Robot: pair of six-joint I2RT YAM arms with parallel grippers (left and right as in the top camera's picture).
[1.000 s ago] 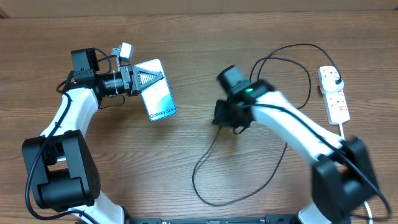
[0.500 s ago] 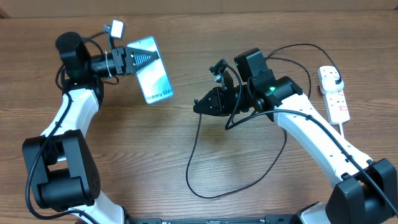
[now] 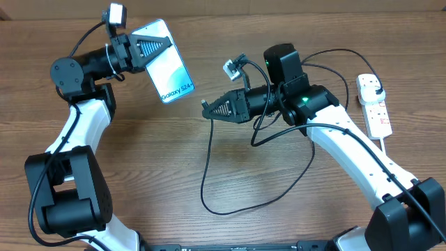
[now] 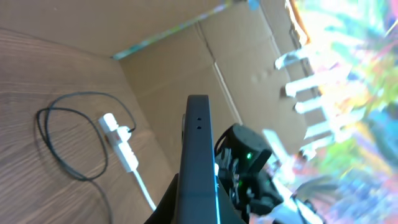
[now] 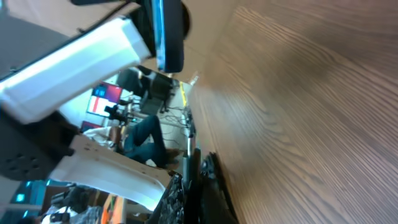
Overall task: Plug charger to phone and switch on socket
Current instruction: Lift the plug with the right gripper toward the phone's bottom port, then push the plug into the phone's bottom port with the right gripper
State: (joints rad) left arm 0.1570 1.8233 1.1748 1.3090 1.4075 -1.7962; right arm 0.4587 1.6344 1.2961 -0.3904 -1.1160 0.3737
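While the left tool (image 3: 164, 44) clamps the phone (image 3: 172, 71), the right tool (image 3: 208, 110) clamps the charger (image 3: 206, 174) nearby.

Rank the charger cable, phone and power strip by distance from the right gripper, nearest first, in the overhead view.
1. Charger cable: pinched in the right gripper's jaws, trailing down toward the table's near edge.
2. Phone: up and to the left of the jaws, screen lit.
3. Power strip: far right of the table, beyond the arm's elbow.
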